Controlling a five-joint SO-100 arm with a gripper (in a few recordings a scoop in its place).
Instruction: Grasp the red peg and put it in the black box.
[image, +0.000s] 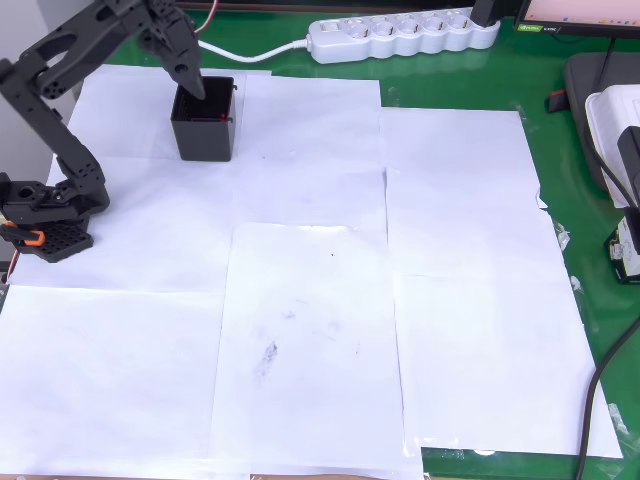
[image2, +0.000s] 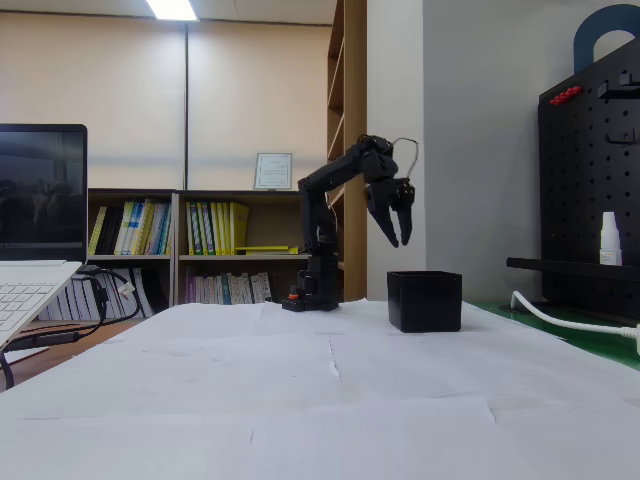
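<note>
The black box (image: 205, 135) stands on the white paper at the upper left of the overhead view, and right of centre in the fixed view as the black box (image2: 425, 301). My gripper (image: 197, 88) hangs over the box's far-left rim, fingers pointing down. In the fixed view the gripper (image2: 400, 240) is well above the box, left of its middle, and open, with a narrow gap of wall showing between the fingers and nothing in it. A thin dark red streak (image: 221, 119) shows inside the box by its right wall; I cannot tell whether it is the red peg.
The arm's base (image: 45, 215) sits at the left edge. A white power strip (image: 405, 35) and its cable lie along the back. White paper sheets (image: 320, 330) cover the green mat. Devices and cables line the right edge (image: 615, 130).
</note>
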